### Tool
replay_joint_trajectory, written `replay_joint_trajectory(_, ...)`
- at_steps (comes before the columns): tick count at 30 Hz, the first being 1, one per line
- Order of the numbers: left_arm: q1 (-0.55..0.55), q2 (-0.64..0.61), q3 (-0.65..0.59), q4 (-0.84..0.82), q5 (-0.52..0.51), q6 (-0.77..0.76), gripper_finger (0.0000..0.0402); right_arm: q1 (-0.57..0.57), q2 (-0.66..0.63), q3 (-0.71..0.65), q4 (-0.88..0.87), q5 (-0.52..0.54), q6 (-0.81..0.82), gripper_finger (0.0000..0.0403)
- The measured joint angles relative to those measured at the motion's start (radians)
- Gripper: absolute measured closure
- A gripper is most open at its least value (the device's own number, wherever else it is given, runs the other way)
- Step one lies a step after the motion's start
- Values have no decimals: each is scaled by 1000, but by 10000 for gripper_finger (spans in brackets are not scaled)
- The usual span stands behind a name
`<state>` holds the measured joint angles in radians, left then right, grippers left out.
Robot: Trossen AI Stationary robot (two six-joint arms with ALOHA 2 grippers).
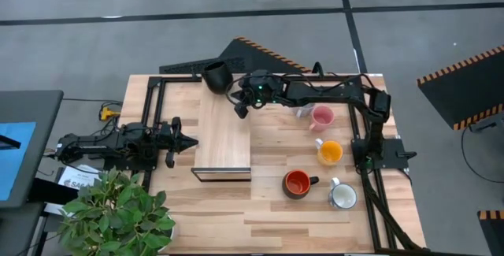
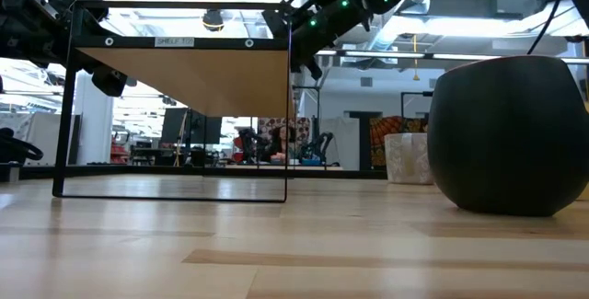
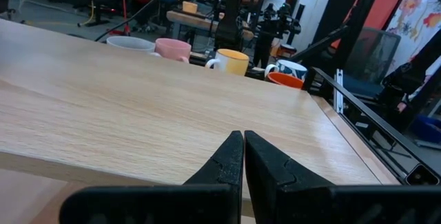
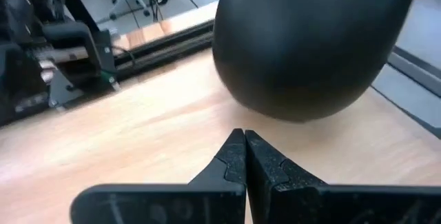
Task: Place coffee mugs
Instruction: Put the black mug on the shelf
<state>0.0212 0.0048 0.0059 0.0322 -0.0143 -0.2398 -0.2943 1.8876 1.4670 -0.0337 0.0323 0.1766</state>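
The right gripper [image 1: 239, 109] hangs over the far part of the shelf top, its fingers pressed together and holding nothing, as its wrist view shows. Just beyond its tips stands the black mug [image 1: 216, 76], upright on the shelf [image 1: 223, 142] at the far end, apart from the fingers. That mug looks placed: one of six, by my count, is where the task seems to want it.

The left gripper [image 1: 189, 140] waits low at the shelf's left side, its fingers also closed on nothing.

The other mugs are all on the table [image 1: 260, 217] to the right of the shelf, none yet lifted. The pink mug [image 1: 321, 117] sits nearest the right arm's reach, with a pale grey mug [image 3: 128, 43] just beside it (mostly hidden under the arm from above, plain in the left wrist view). Then come the yellow mug [image 1: 330, 152], the red mug [image 1: 297, 183] and the white mug [image 1: 343, 197], strung toward the near edge, well apart from the shelf.

So the work is early: five mugs are left, and most of the shelf top is bare for them.
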Motion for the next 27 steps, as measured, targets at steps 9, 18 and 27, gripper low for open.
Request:
replay_joint_trajectory(9,0,0,0,0,0,0,401,7,-18,-1,-57,-2,-30,386)
replay_joint_trajectory(18,0,0,0,0,0,0,401,12,-94,0,-229,-7,-95,386)
replay_joint_trajectory(27,0,0,0,0,2,0,401,38,-324,-124,-445,-8,-99,383)
